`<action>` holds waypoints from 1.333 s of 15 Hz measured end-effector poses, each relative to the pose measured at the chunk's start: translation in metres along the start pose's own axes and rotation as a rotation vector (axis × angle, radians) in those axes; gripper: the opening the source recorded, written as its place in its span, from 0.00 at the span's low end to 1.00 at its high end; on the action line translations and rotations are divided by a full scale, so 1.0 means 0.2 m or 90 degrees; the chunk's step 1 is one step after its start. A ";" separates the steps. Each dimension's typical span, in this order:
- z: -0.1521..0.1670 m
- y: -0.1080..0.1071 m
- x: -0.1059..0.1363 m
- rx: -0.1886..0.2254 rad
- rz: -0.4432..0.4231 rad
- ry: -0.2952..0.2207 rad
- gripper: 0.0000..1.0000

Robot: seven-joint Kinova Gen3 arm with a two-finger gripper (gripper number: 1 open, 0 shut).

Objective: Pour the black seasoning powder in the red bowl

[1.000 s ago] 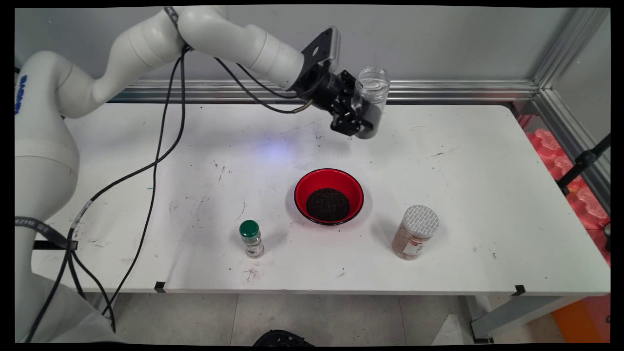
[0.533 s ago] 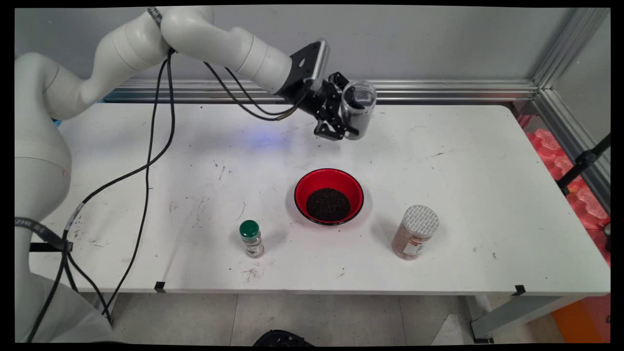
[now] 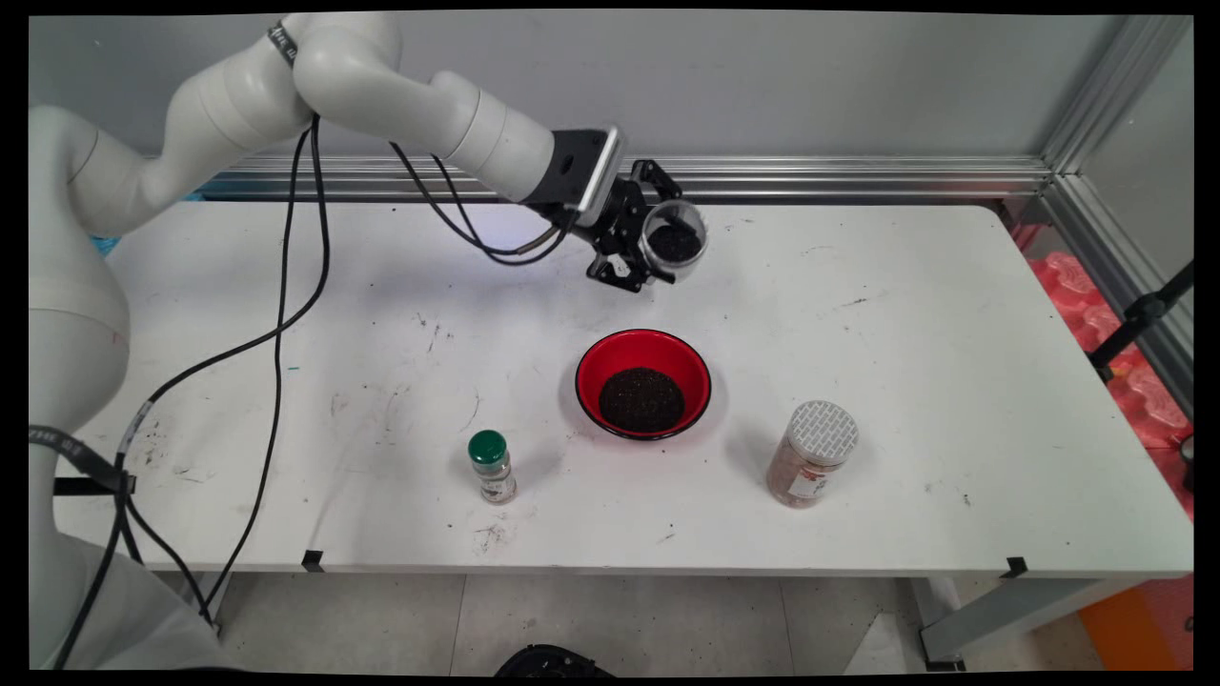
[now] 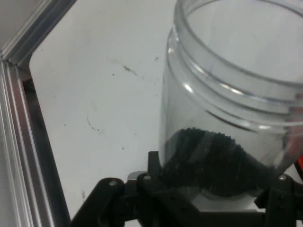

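This looks like a robot lab. A white robot arm with black cables works at a plain white table. Silver metal rails run along the bare grey wall behind the pincer.

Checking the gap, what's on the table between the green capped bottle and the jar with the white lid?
In the main view, the red bowl of dark grains sits between the green-capped bottle and white-lidded jar.

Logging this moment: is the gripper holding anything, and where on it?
The gripper holds a clear open jar by its lower body, near the base.
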 end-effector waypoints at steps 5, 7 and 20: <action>-0.01 0.05 0.00 0.000 0.104 -0.025 0.00; -0.01 0.07 0.00 0.001 0.149 -0.036 0.00; -0.01 0.12 0.07 0.026 0.403 -0.095 0.00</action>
